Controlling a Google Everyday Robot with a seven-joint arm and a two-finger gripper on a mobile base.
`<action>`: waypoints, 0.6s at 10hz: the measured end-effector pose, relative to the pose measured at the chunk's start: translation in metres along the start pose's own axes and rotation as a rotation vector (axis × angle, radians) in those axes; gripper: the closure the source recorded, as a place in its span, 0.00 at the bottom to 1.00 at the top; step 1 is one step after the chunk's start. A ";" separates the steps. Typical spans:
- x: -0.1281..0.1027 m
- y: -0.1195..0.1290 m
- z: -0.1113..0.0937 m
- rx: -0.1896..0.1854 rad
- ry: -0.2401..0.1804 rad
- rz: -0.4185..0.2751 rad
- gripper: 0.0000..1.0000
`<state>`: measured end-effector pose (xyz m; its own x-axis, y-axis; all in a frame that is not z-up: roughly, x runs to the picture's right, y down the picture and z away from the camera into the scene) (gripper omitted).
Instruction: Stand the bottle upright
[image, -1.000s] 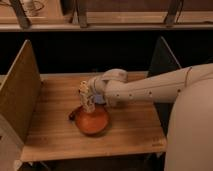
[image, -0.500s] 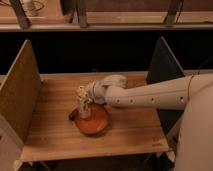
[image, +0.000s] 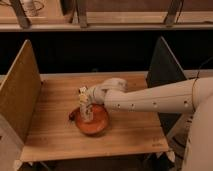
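Over wooden table (image: 55, 130), mid-surface: my gripper (image: 92, 99) clamped tight on bottle (image: 85, 106), holding it upright at left rim of orange bowl (image: 95, 125). My arm reaches in from right.

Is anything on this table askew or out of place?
Nothing stands out. The bottle stands upright at the orange bowl, with the shut gripper beside its top. No spill or damage shows.
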<state>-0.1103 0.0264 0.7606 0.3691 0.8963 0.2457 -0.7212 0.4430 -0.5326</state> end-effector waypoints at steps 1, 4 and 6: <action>0.000 0.000 -0.001 0.007 0.004 -0.001 1.00; 0.001 0.001 -0.002 0.011 0.009 0.002 0.96; 0.001 0.001 -0.002 0.011 0.009 0.002 0.77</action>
<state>-0.1096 0.0279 0.7586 0.3727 0.8972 0.2369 -0.7285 0.4411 -0.5242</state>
